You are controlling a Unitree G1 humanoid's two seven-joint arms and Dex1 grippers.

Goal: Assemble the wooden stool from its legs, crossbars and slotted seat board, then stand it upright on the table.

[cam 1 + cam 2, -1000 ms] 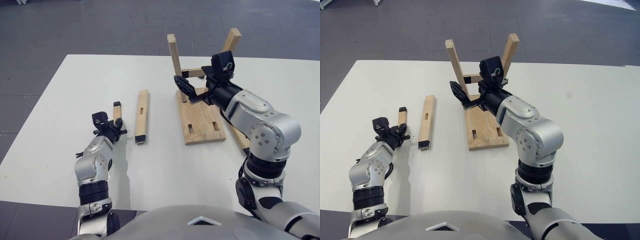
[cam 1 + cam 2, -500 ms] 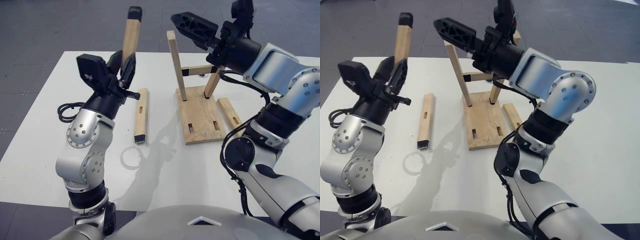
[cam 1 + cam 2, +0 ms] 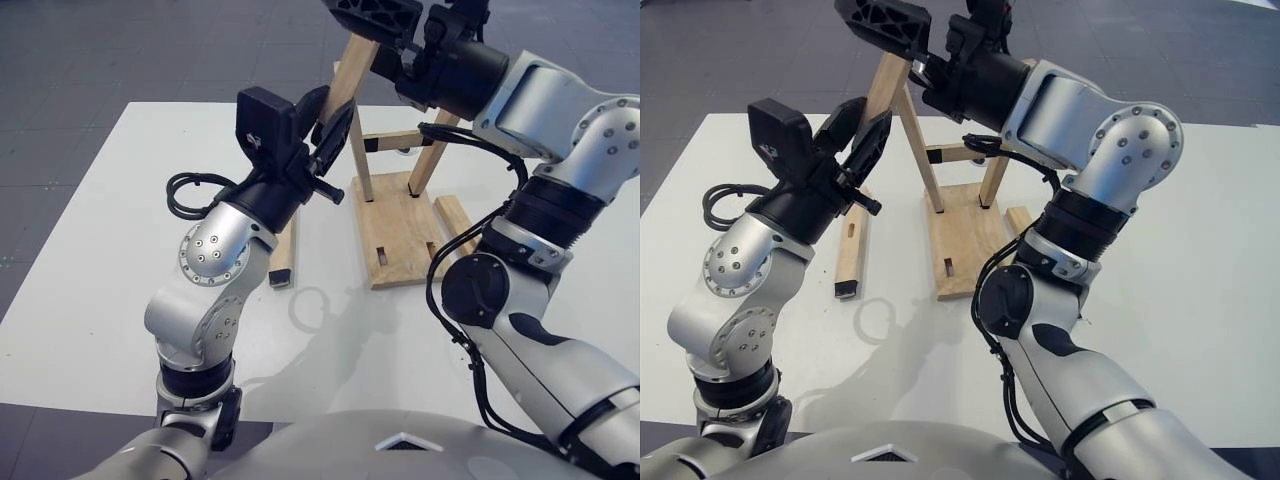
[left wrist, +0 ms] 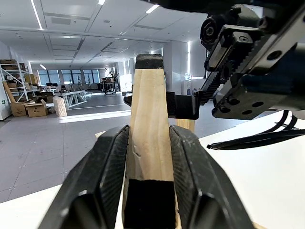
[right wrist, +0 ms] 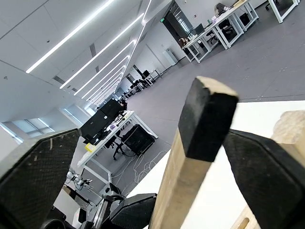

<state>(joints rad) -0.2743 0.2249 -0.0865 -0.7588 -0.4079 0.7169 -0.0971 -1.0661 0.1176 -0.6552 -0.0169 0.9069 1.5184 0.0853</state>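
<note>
The slotted seat board (image 3: 400, 240) lies flat on the white table (image 3: 120, 220). Two legs (image 3: 353, 140) stand in its far slots, joined by a crossbar (image 3: 393, 142). My left gripper (image 3: 330, 115) is raised in front of them, shut on a short crossbar (image 3: 352, 80) with black ends (image 4: 149, 62), which tilts up and to the right. High above the board, my right gripper (image 3: 898, 50) is open, and the capped top of that crossbar (image 5: 206, 114) lies between its fingers (image 5: 43, 181). I cannot tell whether they touch it.
A capped leg (image 3: 283, 262) with a slot lies on the table left of the board, partly behind my left arm. A short wooden piece (image 3: 455, 218) lies along the board's right edge. The table's right side and near left are bare.
My left gripper has carried its crossbar right and higher, towards the standing legs. My right gripper has risen, so the crossbar's capped end now sits between its open fingers.
</note>
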